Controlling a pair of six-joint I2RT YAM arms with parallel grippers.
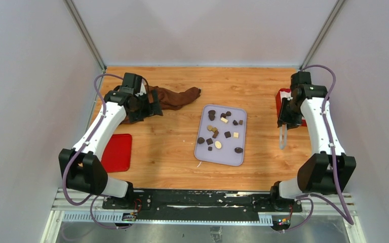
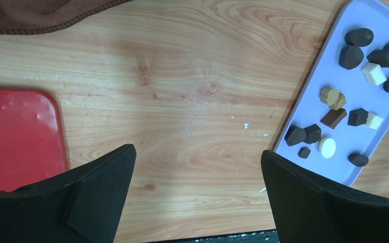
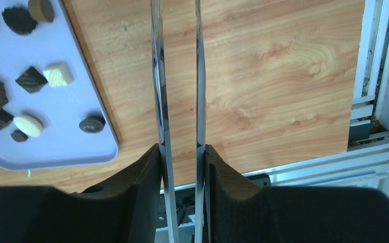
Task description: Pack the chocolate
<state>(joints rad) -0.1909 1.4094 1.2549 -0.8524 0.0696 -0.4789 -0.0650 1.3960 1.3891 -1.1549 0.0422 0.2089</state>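
Observation:
Several small chocolate pieces (image 1: 218, 132), dark brown, tan and cream, lie loose on the lavender tray (image 1: 228, 154) at mid-table. My left gripper (image 1: 149, 109) is open and empty, hovering left of the tray near the brown cloth. In the left wrist view the gripper (image 2: 197, 152) frames bare wood, with the tray (image 2: 311, 104) and chocolates (image 2: 334, 117) at the right. My right gripper (image 1: 286, 121) is shut on metal tongs (image 1: 282, 137), right of the tray. In the right wrist view the gripper (image 3: 181, 149) holds the tongs (image 3: 158, 76), their blades slightly apart, beside the tray (image 3: 66, 101) and chocolates (image 3: 58, 74).
A brown cloth (image 1: 174, 97) lies at the back left. A flat red lid (image 1: 117, 152) lies at the left edge and shows in the left wrist view (image 2: 15, 136). A red box (image 1: 282, 96) stands behind my right gripper. A metal rail (image 3: 375, 76) borders the table's near edge.

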